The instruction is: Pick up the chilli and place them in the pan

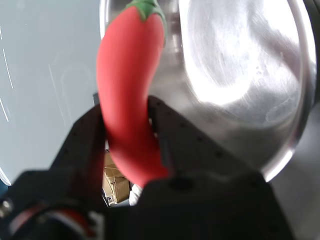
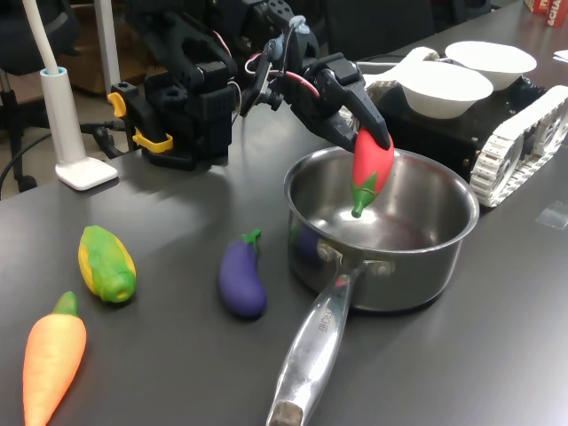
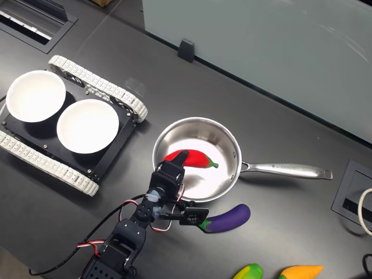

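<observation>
Your fingers (image 1: 131, 131) are clamped on the tapered end of the chilli (image 2: 372, 170), which hangs stem-down above the pan (image 2: 444, 253) at the centre of the first exterior view. An eggplant (image 2: 242, 280) lies on the counter (image 2: 160, 346), left of the pan's handle there.

It looks like a robotics lab. A tracked robot base (image 3: 104, 93) and toy vegetables share the dark worktop (image 2: 497, 355). Cable ports (image 3: 354, 200) are set into it.

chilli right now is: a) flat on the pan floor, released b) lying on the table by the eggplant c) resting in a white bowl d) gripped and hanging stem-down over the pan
d: the gripper is shut on the chilli, which hangs green stem down above the pan.
</observation>
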`<state>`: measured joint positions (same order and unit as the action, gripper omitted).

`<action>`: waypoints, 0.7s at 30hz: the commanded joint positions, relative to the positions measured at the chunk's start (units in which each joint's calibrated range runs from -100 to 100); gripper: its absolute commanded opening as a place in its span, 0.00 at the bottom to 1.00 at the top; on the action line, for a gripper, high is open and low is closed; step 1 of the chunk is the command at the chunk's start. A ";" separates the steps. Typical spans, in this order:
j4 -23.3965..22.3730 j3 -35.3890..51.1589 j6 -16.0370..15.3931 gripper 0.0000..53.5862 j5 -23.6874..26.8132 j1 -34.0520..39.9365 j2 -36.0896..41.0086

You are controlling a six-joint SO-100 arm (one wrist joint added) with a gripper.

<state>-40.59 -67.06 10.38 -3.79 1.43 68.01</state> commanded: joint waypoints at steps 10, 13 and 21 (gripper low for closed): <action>7.03 0.59 0.72 0.00 -0.05 -4.18 -1.67; 7.45 0.50 0.72 0.00 0.10 -4.41 -2.34; 8.90 -0.05 0.72 0.00 -0.20 -4.76 -3.61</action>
<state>-36.00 -68.87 10.38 -3.79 -1.76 64.23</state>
